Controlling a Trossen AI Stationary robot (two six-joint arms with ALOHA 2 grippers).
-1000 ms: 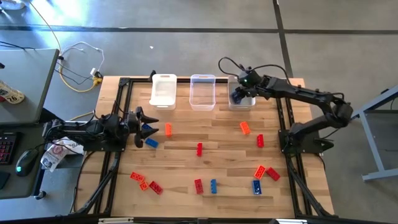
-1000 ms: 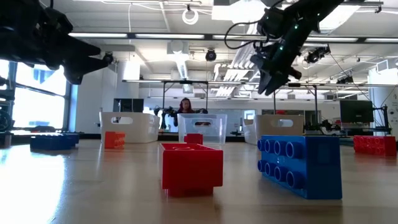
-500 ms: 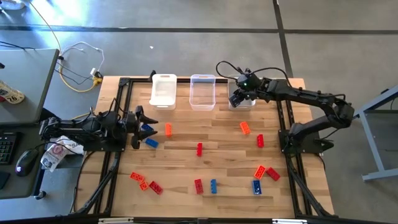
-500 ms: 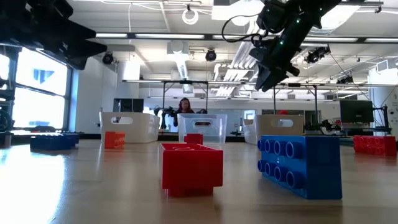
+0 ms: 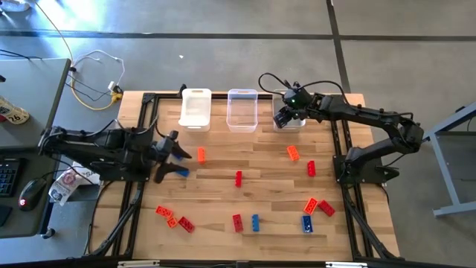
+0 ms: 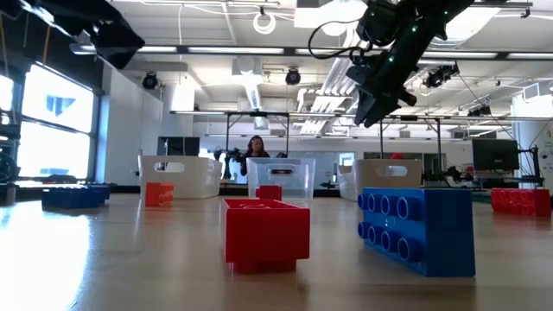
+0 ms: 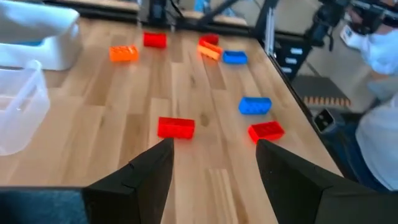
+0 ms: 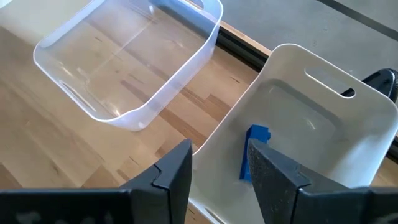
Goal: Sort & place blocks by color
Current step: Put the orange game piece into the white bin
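Note:
Several orange, red and blue blocks lie flat and scattered on the wooden table (image 5: 223, 201), among them an orange one (image 5: 201, 155), a red one (image 5: 238, 178) and a blue one (image 5: 181, 172). My left gripper (image 5: 177, 152) hovers open above the table's left side, close to that blue block, with nothing between its fingers (image 7: 214, 146). My right gripper (image 5: 282, 119) hangs open over the right bin (image 5: 297, 123) at the far edge. A blue block (image 8: 255, 158) lies inside that bin, below the fingers (image 8: 219, 149) and partly hidden by one of them.
Three bins stand in a row at the far edge: a white one (image 5: 195, 108), a clear one (image 5: 242, 110) and the right one. More blocks lie near the front edge (image 5: 255, 222) and at the right (image 5: 311, 169). A person (image 6: 257, 147) shows in the room beyond.
My left gripper has risen well above the table and tipped its fingers up toward level, drifting a little toward the table's middle. It stays open. The blocks have not moved.

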